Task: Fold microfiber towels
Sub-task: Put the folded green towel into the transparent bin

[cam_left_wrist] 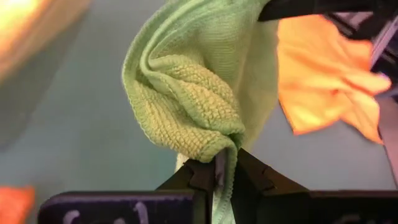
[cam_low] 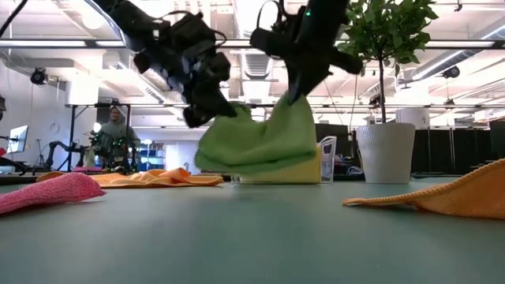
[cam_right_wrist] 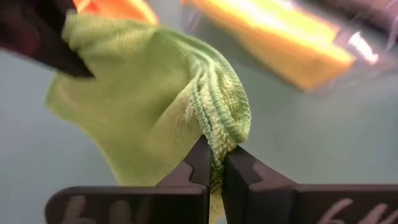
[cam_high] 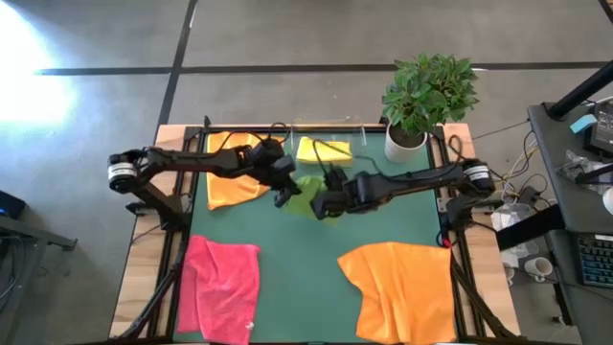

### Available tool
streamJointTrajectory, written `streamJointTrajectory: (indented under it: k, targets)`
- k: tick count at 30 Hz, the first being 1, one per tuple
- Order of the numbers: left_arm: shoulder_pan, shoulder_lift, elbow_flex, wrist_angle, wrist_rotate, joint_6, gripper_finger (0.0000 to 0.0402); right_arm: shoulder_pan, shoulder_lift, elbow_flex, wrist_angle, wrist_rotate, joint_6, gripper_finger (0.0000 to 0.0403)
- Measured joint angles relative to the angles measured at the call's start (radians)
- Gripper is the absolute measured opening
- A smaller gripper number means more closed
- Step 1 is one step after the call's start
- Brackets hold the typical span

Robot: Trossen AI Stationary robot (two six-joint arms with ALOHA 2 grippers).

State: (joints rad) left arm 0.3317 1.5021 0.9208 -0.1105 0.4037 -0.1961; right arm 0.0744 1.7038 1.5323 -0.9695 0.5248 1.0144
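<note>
Bright, even overhead lighting. High view: strong glare on the floor at 10 o'clock. Low view: ceiling lights behind leave both arms silhouetted. Wrist views: lime green towel sharp, background cloths blurred.

No readable text, labels, brand names, numbers or signs appear in any view. Faint pale marks show on the dark bar beneath the lime green towel, but they are too blurred to read.
</note>
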Motion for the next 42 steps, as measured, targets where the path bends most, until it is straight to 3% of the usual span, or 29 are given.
streamJointTrajectory:
  k: [16,28,32,42]
  targets:
    - [0.065,0.004,0.229,-0.002,-0.382,0.02,0.0017,-0.291,-0.179,0.002,0.096,0.019,-0.388,0.0009]
    - [0.15,0.171,0.37,-0.005,-0.41,-0.035,0.0017,-0.492,-0.165,0.002,0.243,-0.118,-0.616,0.0009]
    - [0.17,0.207,0.407,-0.008,-0.411,-0.083,0.0017,-0.53,-0.161,0.002,0.245,-0.164,-0.624,0.0009]
    - [0.204,0.214,0.416,-0.067,-0.41,-0.136,0.0017,-0.535,-0.108,0.002,0.249,-0.167,-0.59,0.0009]
